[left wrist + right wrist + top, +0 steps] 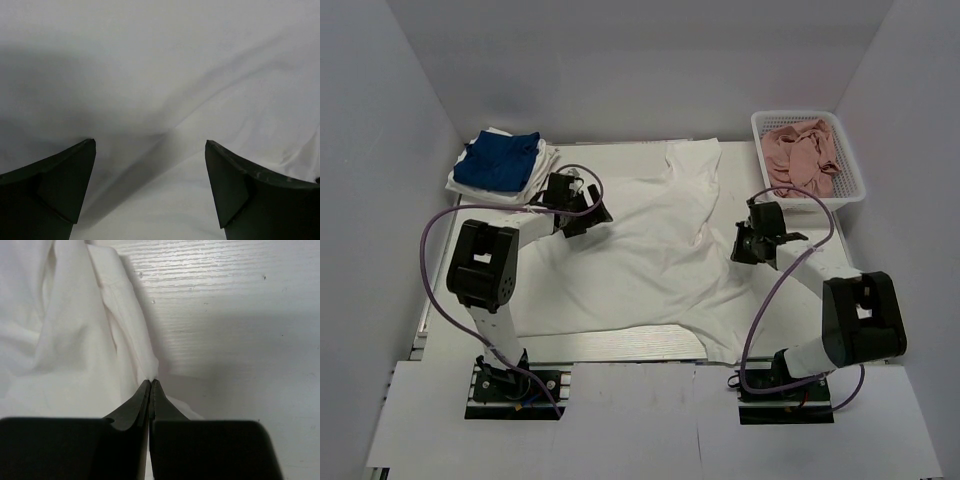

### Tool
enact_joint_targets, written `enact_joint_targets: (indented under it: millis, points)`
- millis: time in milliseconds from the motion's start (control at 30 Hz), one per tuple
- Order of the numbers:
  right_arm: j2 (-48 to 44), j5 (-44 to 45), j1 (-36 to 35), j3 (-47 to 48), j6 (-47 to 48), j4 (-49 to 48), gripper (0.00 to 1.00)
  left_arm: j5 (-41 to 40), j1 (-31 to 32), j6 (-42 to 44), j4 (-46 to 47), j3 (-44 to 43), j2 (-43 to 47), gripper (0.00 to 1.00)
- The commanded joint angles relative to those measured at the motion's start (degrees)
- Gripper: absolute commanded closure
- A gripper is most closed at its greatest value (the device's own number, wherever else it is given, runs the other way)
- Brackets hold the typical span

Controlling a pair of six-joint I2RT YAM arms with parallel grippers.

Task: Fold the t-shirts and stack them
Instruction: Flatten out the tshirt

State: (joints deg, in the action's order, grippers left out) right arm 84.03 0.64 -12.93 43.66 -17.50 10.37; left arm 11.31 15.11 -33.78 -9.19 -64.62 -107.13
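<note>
Nearest in the top view sit both arm bases. Beyond them the white shirt (640,265) lies spread and rumpled across the table (620,348), one sleeve pointing to the far side. I have the left gripper (582,208) over the shirt's left part and the right gripper (748,240) at its right edge. At the far left corner the blue shirt (500,160) rests on a white pile (548,165). A basket (853,190) holding pink cloth (802,150) stands at the far right.

On the left wrist view, the fingers (60,185) stand wide apart with nothing between them. White cloth fills the view beneath; I cannot tell whether the tips touch it.

On the right wrist view, the jaws are pressed together at the tips. As far as I can see, they nip the shirt's edge just where it meets bare table.

I judge this to be the start of folding the white shirt, with one side gripped and the other not yet. Next the right gripper should pull its edge out to the right, to spread the shirt. The right-hand pinch looks thin, so I would pull it gently.
</note>
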Motion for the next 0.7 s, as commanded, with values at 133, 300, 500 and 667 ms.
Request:
enact_joint_targets:
  millis: [133, 300, 500, 667]
  points:
    - [-10.2, 3.39, -0.34, -2.01, 1.85, -1.59, 1.0, 0.73, 0.18, 0.47, 0.31, 1.16, -1.41, 0.0]
    - [-17.66, 12.26, 0.0, -2.53, -4.12, 1.39, 1.0, -1.82, -0.43, 1.0, -2.15, 0.55, -2.64, 0.0]
    - [-24.52, 26.86, 0.1, -2.52, -17.46, 19.14, 1.0, -3.84, -0.96, 1.52, -4.25, 0.02, -4.22, 0.0]
    - [-24.88, 27.13, 0.18, -8.04, -22.4, 26.8, 1.0, -3.84, -0.96, 1.52, -4.26, -0.51, -4.75, 0.0]
